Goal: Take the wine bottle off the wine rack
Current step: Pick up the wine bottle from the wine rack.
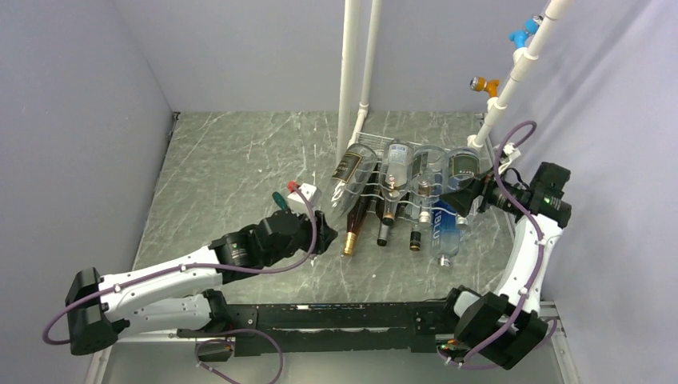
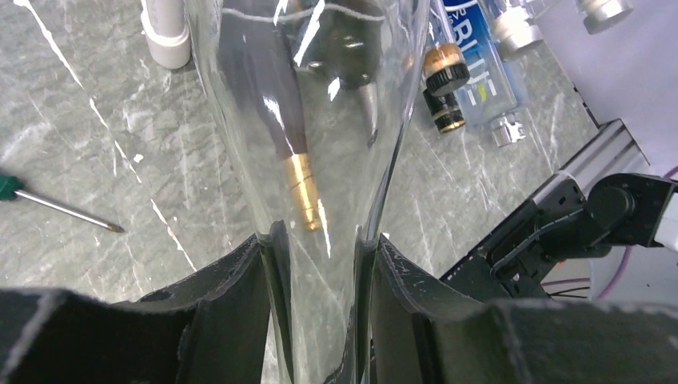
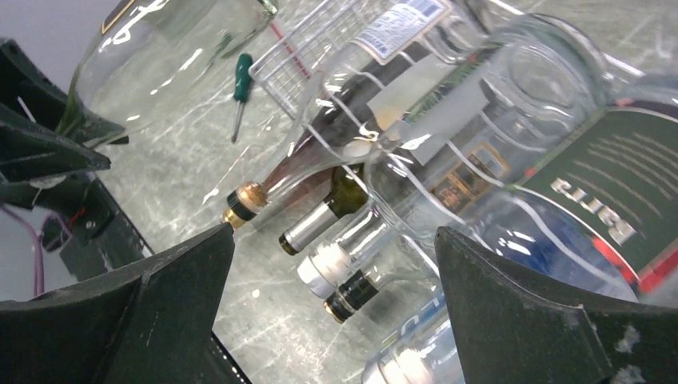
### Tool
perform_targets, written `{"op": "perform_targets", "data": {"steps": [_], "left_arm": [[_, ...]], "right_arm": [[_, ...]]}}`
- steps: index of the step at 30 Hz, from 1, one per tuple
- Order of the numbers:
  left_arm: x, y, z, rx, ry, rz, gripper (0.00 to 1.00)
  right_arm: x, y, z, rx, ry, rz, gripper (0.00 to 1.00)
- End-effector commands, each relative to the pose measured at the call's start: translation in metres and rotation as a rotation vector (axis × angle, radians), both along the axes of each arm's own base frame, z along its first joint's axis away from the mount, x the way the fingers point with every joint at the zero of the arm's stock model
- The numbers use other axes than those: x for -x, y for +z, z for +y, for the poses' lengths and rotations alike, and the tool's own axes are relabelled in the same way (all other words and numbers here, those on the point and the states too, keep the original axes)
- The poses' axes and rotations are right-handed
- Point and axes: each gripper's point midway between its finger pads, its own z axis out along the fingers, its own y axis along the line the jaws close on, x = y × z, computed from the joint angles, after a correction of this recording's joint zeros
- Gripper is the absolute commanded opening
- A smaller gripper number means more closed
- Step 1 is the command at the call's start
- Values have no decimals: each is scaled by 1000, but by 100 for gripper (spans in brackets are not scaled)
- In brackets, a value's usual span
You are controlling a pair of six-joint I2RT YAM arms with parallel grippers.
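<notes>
The white wire wine rack stands on the right side of the table with several bottles lying in it, necks toward me; its grid also shows in the right wrist view. My left gripper is shut on the neck of a clear wine bottle at the rack's left end. The bottle's body with a dark label is lifted clear of the rack, angled left. It also shows in the right wrist view. My right gripper is open and empty at the rack's right end, above the bottle necks.
A dark bottle with gold foil lies under the clear one. A blue-labelled bottle lies at the right. A green screwdriver and a small white box lie left of the rack. White pipes rise behind.
</notes>
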Motion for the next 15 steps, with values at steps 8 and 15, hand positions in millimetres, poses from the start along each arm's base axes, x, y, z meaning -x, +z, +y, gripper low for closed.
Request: {"op": "perform_targets", "data": {"steps": [8, 15], "left_arm": [[15, 100, 17, 311, -24, -118, 0], [31, 88, 32, 287, -43, -38, 0]], "right_arm": [[0, 14, 53, 301, 301, -110, 100], [7, 38, 81, 392, 537, -283, 100]]}}
